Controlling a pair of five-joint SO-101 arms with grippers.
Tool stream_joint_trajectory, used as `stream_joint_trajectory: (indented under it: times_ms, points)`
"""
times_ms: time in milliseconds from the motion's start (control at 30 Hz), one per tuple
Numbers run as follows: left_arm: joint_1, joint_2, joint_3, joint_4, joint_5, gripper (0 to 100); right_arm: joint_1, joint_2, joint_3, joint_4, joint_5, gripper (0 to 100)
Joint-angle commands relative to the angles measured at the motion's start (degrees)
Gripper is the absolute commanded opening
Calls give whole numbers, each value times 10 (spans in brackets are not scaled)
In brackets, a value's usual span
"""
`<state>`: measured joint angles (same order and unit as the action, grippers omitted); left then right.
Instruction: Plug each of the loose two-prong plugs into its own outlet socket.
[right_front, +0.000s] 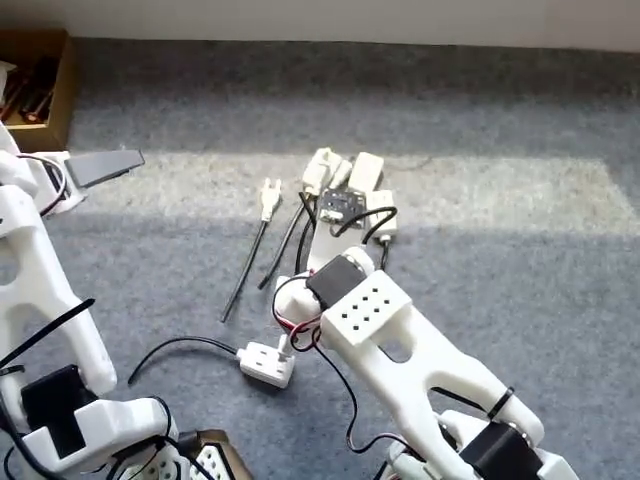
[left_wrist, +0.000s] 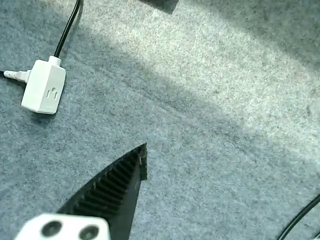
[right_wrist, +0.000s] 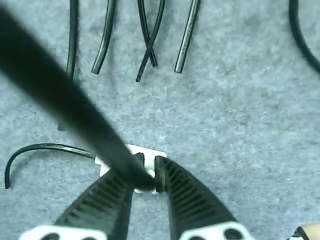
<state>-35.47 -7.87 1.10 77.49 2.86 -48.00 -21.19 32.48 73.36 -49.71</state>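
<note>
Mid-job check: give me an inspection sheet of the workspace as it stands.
Surface: grey carpet, sunlit band across it.
Job's things: loose plug; white cluster of plugs and sockets; socket block.
Clutter: nothing seen.
Grippers: left gripper open, empty; right gripper fingers shut on a black cable, tips at the socket block.
Cables: short black cables lying loose beside each other.
Surroundings: cardboard box in a far corner.

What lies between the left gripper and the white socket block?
Bare grey carpet, as the left wrist view shows, separates the left gripper from the white socket block.
</note>
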Motion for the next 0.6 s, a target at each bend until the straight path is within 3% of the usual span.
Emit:
stream_joint_trajectory:
  times_ms: [0,367,567]
  points:
    - [8,-3,-20,1,3,619,6,-2,1,-7,-4,6]
    - [8,-3,-22,1,3,619,2,-4,2,24,-4,6]
    - [8,-3,-22,1,3,619,-46,-2,2,19,-4,6]
